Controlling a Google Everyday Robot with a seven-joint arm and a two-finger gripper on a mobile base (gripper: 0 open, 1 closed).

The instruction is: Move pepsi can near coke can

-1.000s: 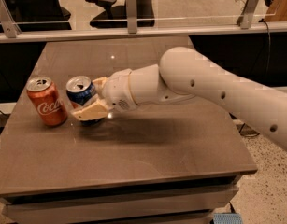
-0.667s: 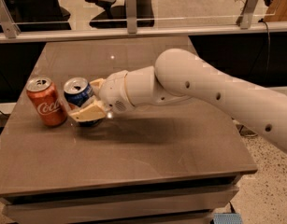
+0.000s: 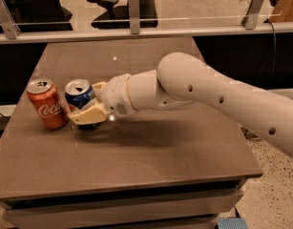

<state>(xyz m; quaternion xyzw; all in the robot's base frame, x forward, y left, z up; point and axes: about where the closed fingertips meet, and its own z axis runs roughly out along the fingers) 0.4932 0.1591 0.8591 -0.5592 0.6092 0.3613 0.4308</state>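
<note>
The pepsi can (image 3: 80,97) is dark blue with a silver top and stands upright at the left of the brown table (image 3: 151,151). My gripper (image 3: 86,109) reaches in from the right and is opening around it, one cream finger (image 3: 88,115) across its front, the other behind it. The coke can (image 3: 47,103) is red with white script and stands upright just left of the pepsi can, a narrow gap between them. My white arm (image 3: 208,94) stretches across the table from the right.
A railing with glass panels (image 3: 136,27) runs along the table's far edge. An office chair (image 3: 108,4) stands beyond it. The floor (image 3: 270,194) drops away at the table's right side.
My gripper has carried the pepsi can a little to the left, closer to the coke can. The coke can has not moved.
</note>
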